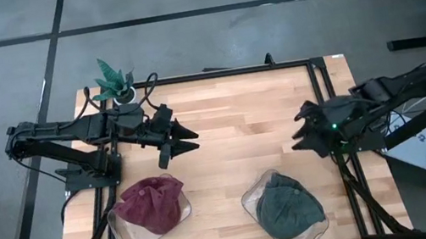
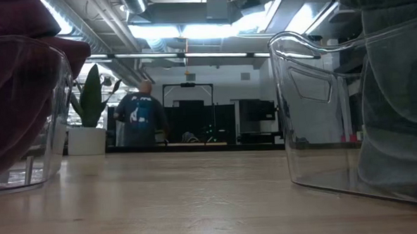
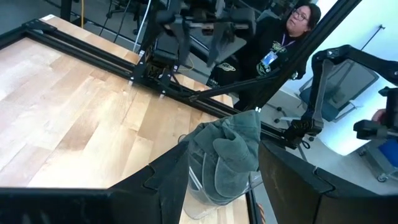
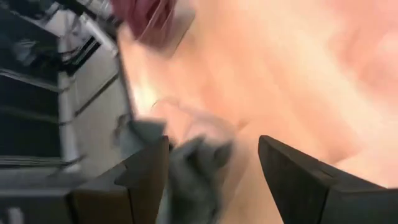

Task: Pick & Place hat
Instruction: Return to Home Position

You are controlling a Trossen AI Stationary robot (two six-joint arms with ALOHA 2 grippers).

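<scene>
A dark red hat (image 1: 151,205) lies in a clear plastic container (image 1: 124,236) near the table's front left. A grey-green hat (image 1: 288,205) lies in a second clear container (image 1: 252,202) near the front right; it also shows in the left wrist view (image 3: 230,152) and, blurred, in the right wrist view (image 4: 193,168). My left gripper (image 1: 186,138) is open and empty above the table's middle left, beyond the red hat. My right gripper (image 1: 299,131) is open and empty at the table's right, beyond the green hat.
A small potted plant (image 1: 115,83) stands at the table's far left corner. A black frame (image 1: 320,94) runs along the table's edges. Bare wood lies between the two grippers. A person (image 3: 292,25) sits beyond the table; another person (image 2: 141,116) stands in the room behind.
</scene>
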